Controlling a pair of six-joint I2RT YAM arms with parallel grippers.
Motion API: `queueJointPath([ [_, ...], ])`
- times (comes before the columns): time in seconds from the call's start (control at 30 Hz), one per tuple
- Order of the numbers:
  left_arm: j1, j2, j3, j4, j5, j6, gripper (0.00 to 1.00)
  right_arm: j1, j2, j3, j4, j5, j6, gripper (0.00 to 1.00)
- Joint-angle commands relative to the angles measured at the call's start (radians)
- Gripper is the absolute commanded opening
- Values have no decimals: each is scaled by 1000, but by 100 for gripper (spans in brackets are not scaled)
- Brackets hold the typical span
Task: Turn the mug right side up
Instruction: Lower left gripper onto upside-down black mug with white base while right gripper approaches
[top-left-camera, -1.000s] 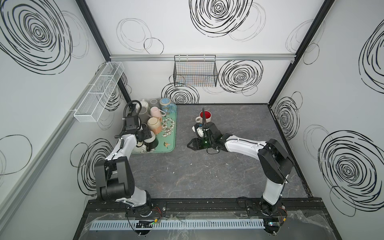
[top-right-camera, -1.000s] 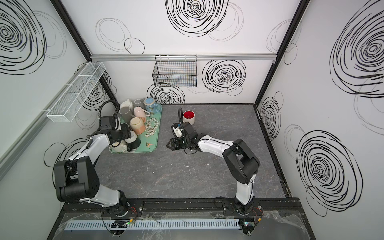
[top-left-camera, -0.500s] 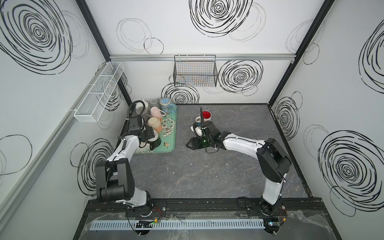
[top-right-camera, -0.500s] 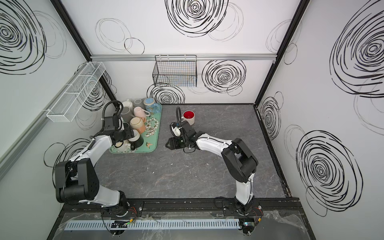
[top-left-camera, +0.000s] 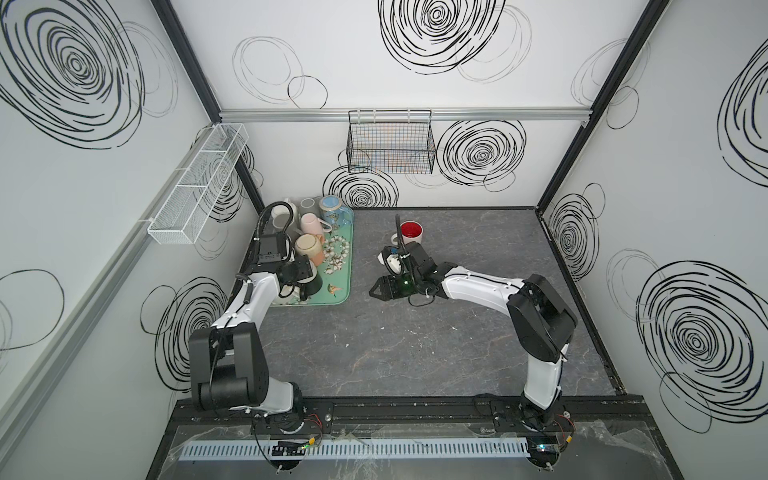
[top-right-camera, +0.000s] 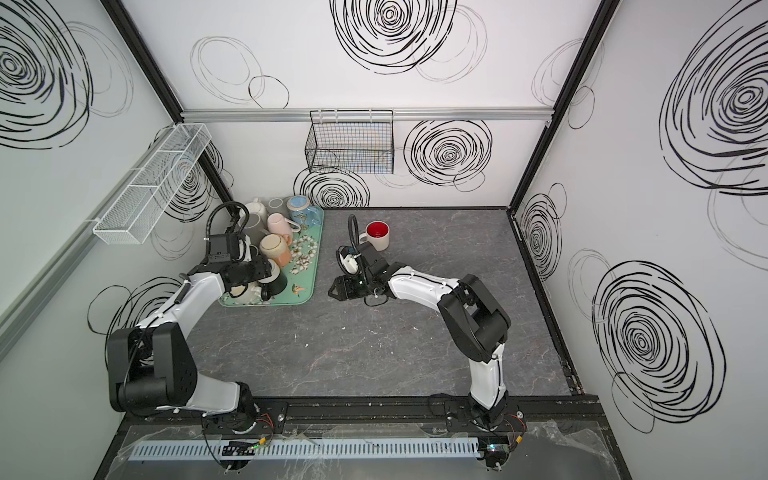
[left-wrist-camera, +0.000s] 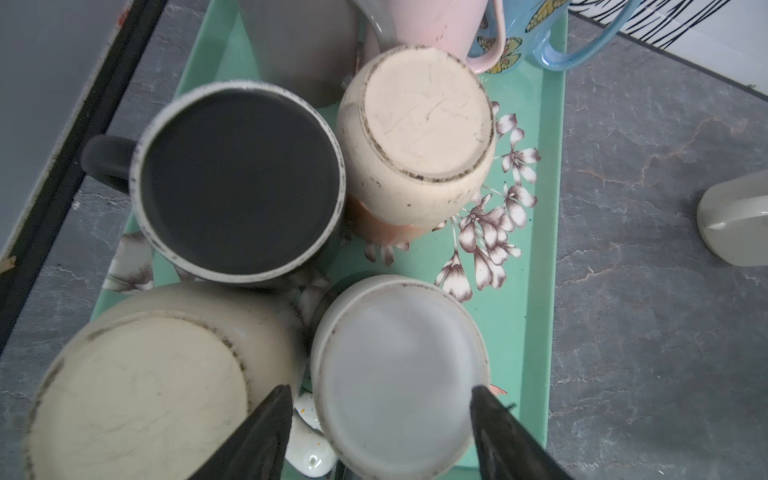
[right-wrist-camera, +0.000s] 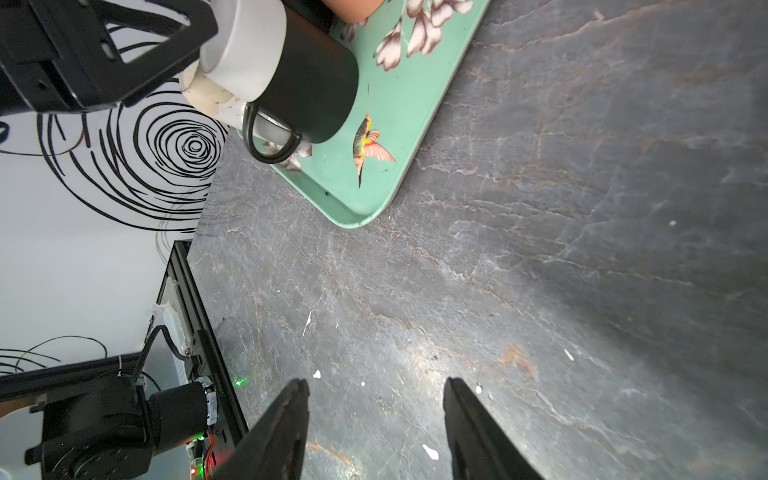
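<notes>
**Mug awaits turning:** A green floral tray (top-left-camera: 341, 277) (top-right-camera: 309, 272) crowded with mugs sits at the left-centre of both top views. It lies close to the left wall on a grey marbled counter (top-left-camera: 415, 345) (top-right-camera: 374, 345).

The black mug (top-left-camera: 314, 282) (top-right-camera: 279, 283) (left-wrist-camera: 399, 374) (right-wrist-camera: 299, 70) has a dark body and a pale base, and it stands mouth-down. In both top views it is at the lower right of the tray, just beside a larger beige mug (left-wrist-camera: 137, 395) that is also inverted.

The left tool (left-wrist-camera: 380, 388) hangs directly over the black mug, its fingers (left-wrist-camera: 257, 436) spread to either side of the upturned base. One finger sits at the edge of the base and a sliver of gap shows at the other, so the mug is bracketed, not clamped. The right wrist view shows the mug's thin loop handle (right-wrist-camera: 270, 139) over the tray's surface.

Further up the tray, a cream-based mug (left-wrist-camera: 419, 120) also rests bottom-up beside a dark grey mug.

The right tool (top-left-camera: 374, 288) (top-right-camera: 334, 287) (right-wrist-camera: 374, 415) is at the middle of both top views, just right of the tray. It hovers low over bare counter with its fingers apart and nothing between them. Above it in the frame, a red-lined mug (top-left-camera: 411, 233) (top-right-camera: 377, 235) stands upright on the counter.
</notes>
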Motion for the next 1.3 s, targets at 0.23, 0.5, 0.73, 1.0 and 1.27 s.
queueJointPath([
  [0.23, -138, 68, -35, 152, 54, -162, 68, 12, 49, 44, 36, 14, 17, 55],
  [0.5, -247, 46, -120, 319, 47, -375, 67, 50, 140, 152, -6, 132, -32, 57],
  [0.73, -229, -28, -144, 259, 8, -339, 68, 95, 239, 293, -53, 209, -61, 61],
  [1.0, -233, -99, -162, 117, -110, -177, 69, 105, 251, 277, -11, 177, -29, 61],
  [1.27, -311, -167, -216, 83, -197, -206, 67, 97, 194, 207, 39, 203, 0, 61],
])
